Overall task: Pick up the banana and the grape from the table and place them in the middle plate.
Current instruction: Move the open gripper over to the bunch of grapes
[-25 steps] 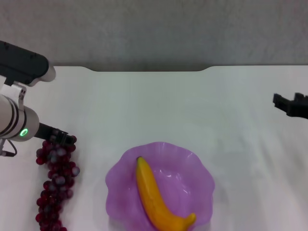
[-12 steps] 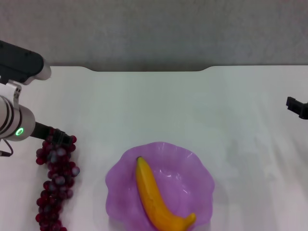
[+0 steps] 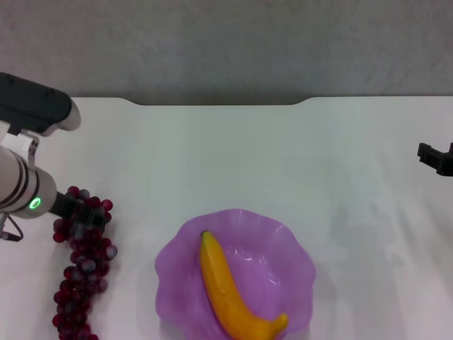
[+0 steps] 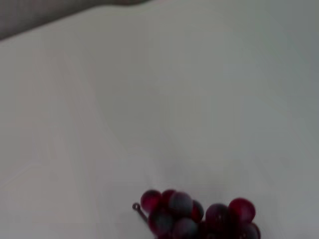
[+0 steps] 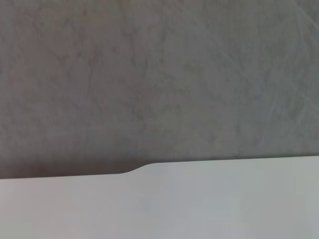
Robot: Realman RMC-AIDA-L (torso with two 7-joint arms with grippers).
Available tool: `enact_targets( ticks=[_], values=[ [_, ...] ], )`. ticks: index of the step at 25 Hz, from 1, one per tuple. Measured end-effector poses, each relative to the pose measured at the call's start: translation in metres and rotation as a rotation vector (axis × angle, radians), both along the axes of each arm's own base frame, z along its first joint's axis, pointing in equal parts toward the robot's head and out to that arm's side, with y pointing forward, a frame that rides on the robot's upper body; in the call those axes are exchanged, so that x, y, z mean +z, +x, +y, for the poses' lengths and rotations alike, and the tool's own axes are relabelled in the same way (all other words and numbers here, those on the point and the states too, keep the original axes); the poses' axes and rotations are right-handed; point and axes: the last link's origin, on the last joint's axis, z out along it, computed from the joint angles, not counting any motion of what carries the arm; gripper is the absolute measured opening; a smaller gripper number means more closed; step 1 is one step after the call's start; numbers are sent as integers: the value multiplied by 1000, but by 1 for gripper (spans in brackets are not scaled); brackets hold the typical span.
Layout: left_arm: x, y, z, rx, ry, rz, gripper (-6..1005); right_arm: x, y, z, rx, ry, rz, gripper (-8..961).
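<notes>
The left tool (image 3: 74,207) sits at the far end of the grape bunch (image 3: 81,258), its fingers buried among the top grapes, so whether they are apart or clamped cannot be told. The bunch lies on the white counter (image 3: 233,156) just left of the purple scalloped plate (image 3: 290,265), which holds the banana (image 3: 230,294). Well to the plate's right, the right tool (image 3: 435,157) hangs at the counter's edge, its fingers unreadable too.
</notes>
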Motion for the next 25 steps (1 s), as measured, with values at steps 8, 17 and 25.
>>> enact_targets(
  ticks=[8, 17, 25],
  values=[
    [-8, -5, 1, 28, -24, 10, 761, -1, -3, 2, 9, -4, 0, 616],
    [-19, -7, 2, 37, -59, 24, 736, -2, -7, 5, 18, -8, 0, 616],
    [-22, -5, 1, 37, -63, 3, 714, -3, -7, 6, 17, -12, 0, 610]
  ],
)
